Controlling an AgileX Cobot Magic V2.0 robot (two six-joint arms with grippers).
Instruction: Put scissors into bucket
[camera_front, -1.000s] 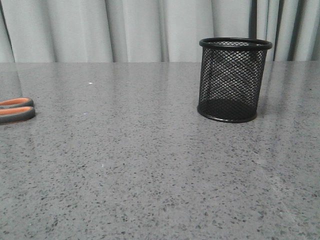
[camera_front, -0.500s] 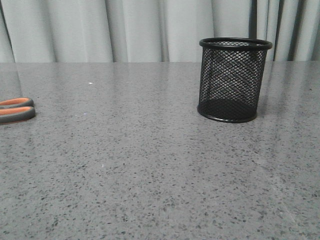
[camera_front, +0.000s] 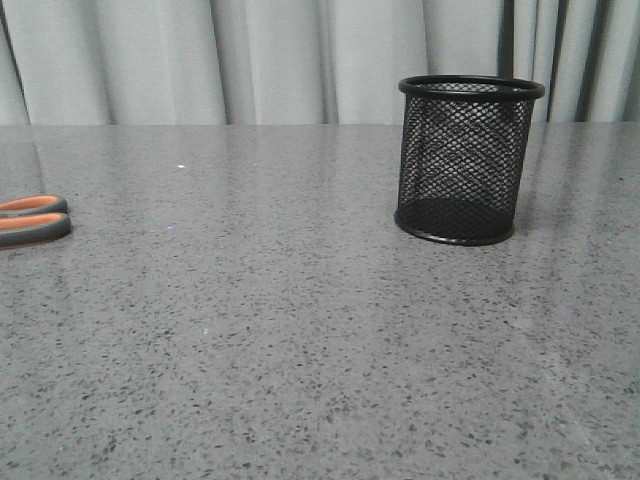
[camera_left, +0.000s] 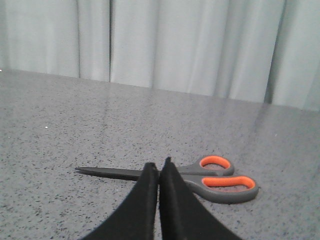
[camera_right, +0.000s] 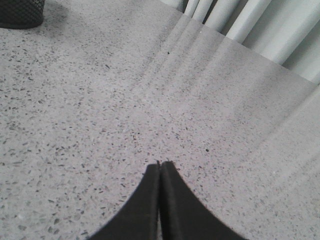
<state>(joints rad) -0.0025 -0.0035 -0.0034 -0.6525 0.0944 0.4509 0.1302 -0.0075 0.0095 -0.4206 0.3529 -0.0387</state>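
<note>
The scissors (camera_left: 220, 181) lie flat on the grey speckled table, dark blades closed, grey handle loops lined orange. In the front view only their handles (camera_front: 30, 220) show at the left edge. My left gripper (camera_left: 158, 165) is shut and empty, its tips in front of the scissors' pivot, apart from them. The bucket (camera_front: 468, 160), a black wire-mesh cylinder, stands upright at the back right; its base (camera_right: 20, 12) shows in a corner of the right wrist view. My right gripper (camera_right: 160, 164) is shut and empty above bare table. Neither gripper shows in the front view.
The grey speckled table (camera_front: 300, 330) runs to a pale pleated curtain (camera_front: 250, 60) at the back. Nothing else stands on the table in these views.
</note>
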